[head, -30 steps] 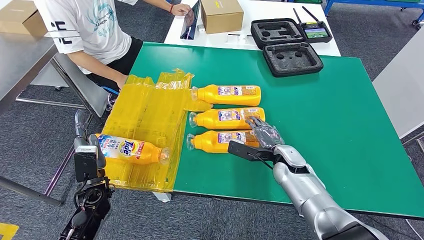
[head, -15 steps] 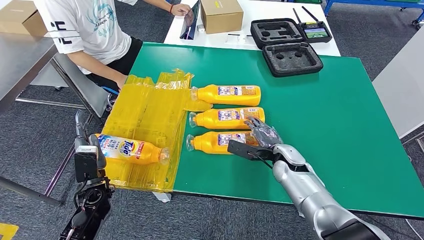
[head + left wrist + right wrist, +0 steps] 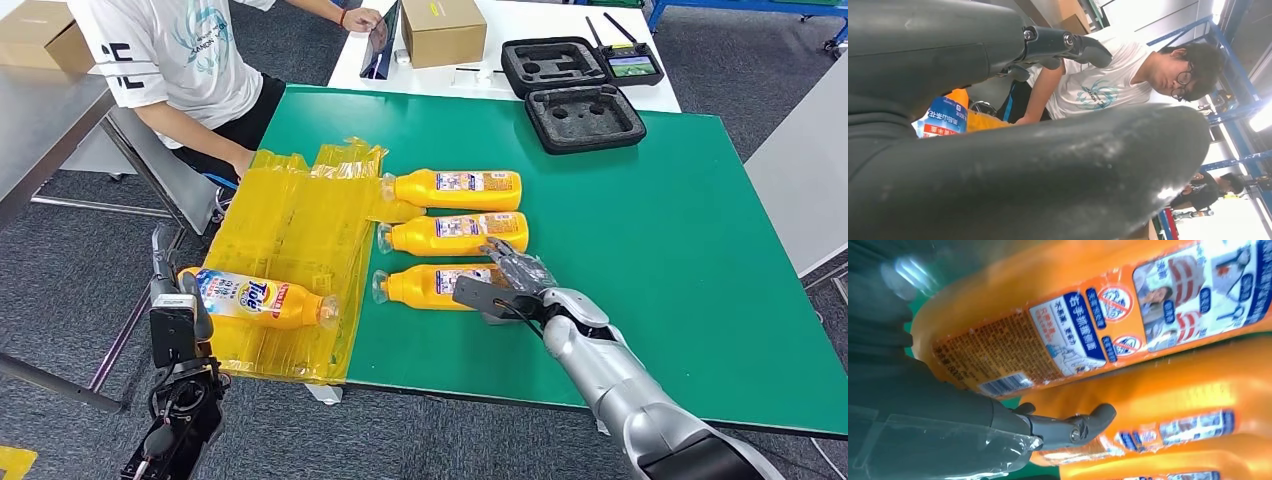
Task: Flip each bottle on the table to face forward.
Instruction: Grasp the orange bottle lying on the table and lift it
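Three orange bottles lie side by side on the green table [image 3: 660, 250], back labels up: far [image 3: 455, 189], middle [image 3: 455, 235], near [image 3: 425, 285]. My right hand [image 3: 510, 278] is over the near bottle's base end. Its fingers reach across the top and its thumb sits on the near side. In the right wrist view a fingertip [image 3: 1088, 422] is over the middle bottle [image 3: 1173, 405]. A fourth bottle [image 3: 262, 298], front label up, lies on yellow wrap. My left hand [image 3: 173, 315] is at its base with fingers straight; the blue label [image 3: 943, 117] shows between finger and thumb.
Crumpled yellow plastic wrap [image 3: 290, 220] covers the table's left part. A person [image 3: 180, 60] sits at the far left corner, one hand at the wrap. Black foam cases [image 3: 585, 118] and a cardboard box [image 3: 442, 30] stand at the back. The table's right half is bare.
My right hand has slid a little left and down onto the near bottle's base end. The left hand and all bottles have stayed put.
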